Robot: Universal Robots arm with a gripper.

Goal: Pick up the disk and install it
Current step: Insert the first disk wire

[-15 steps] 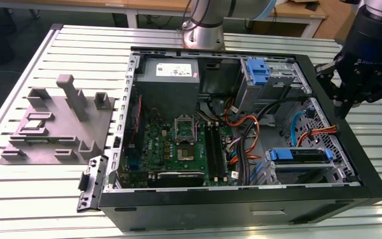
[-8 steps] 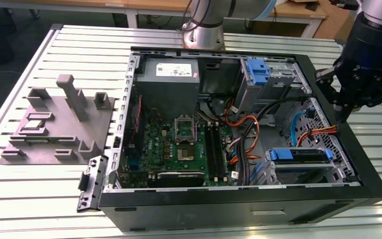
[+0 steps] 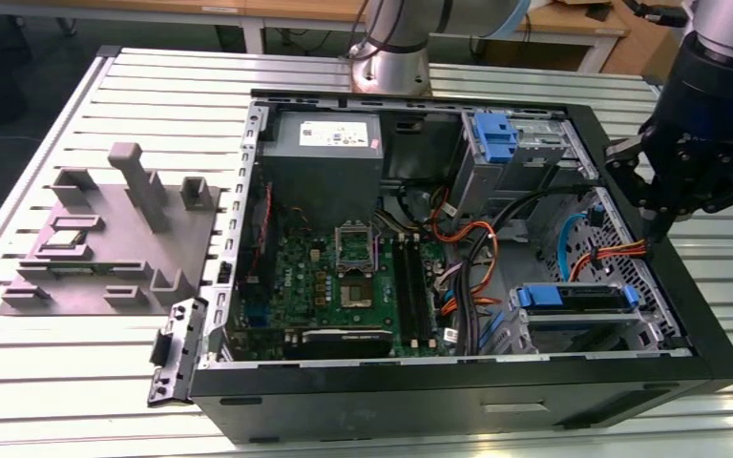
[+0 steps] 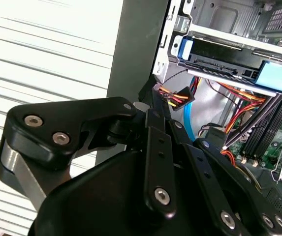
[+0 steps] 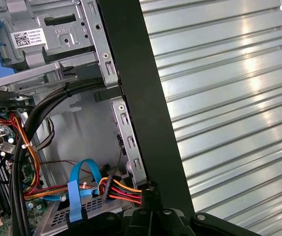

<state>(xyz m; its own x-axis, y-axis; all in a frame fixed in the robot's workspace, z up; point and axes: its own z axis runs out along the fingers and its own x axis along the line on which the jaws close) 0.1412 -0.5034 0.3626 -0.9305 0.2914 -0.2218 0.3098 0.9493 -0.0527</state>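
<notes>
The disk (image 3: pixel 576 298) lies flat in the lower drive cage at the front right of the open computer case, its blue carrier bracket facing up. It appears in the second wrist view as a dark slab with blue bracket ends (image 4: pixel 276 75). My gripper (image 3: pixel 657 234) hangs just inside the case's right wall, behind the disk and above it. Its fingers meet at the tips (image 4: pixel 154 98) and look shut on a bundle of red, yellow and black wires just behind a black power connector (image 5: pixel 109 187). The connector (image 4: pixel 180 96) hangs free, apart from the disk.
An upright blue latch on a grey cage (image 3: pixel 494 138) stands at the back of the case. Cables (image 3: pixel 519 248) cross between the motherboard (image 3: pixel 341 277) and the drive cages. The case's black wall (image 5: pixel 145 98) runs right beside the gripper. A grey fixture block (image 3: pixel 106 239) sits at the exterior view's left.
</notes>
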